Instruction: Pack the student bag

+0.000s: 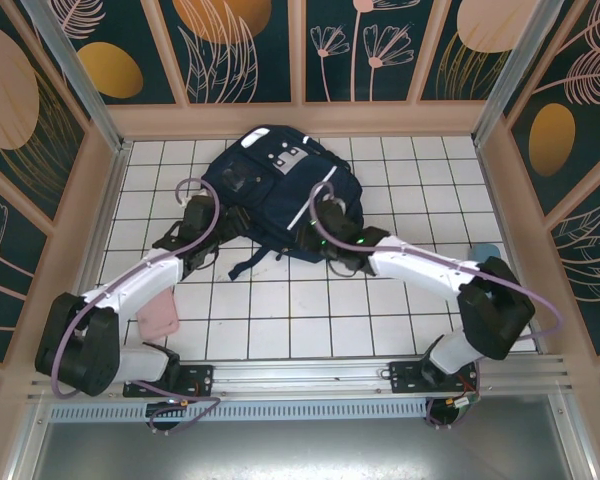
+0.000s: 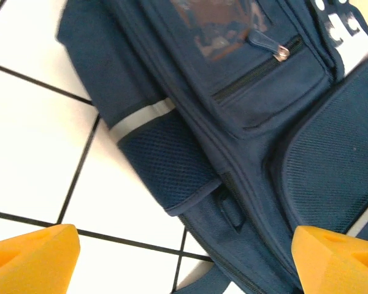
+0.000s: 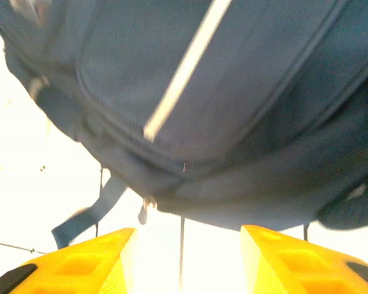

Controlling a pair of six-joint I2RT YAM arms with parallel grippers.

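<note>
From above, the student bag (image 1: 270, 185) lies on the white-tiled tabletop (image 1: 280, 310) toward the far wall, its navy straps trailing toward the arms. The left claw (image 1: 202, 214) is at the bag's left edge and the right claw (image 1: 327, 216) at its right edge. A pink item (image 1: 158, 318) lies beside the left arm. In the left wrist view, the left claw (image 2: 184, 260) is spread wide with nothing between its orange fingertips (image 2: 37, 254). It hangs over the bag's mesh side pocket (image 2: 165, 165), with a zipped front pocket (image 2: 257, 67) beyond. In the right wrist view, the right claw (image 3: 187, 251) is partly spread and empty. The bag's lower edge and a dangling zip pull (image 3: 147, 209) sit just ahead of its yellow fingers (image 3: 80, 263).
</note>
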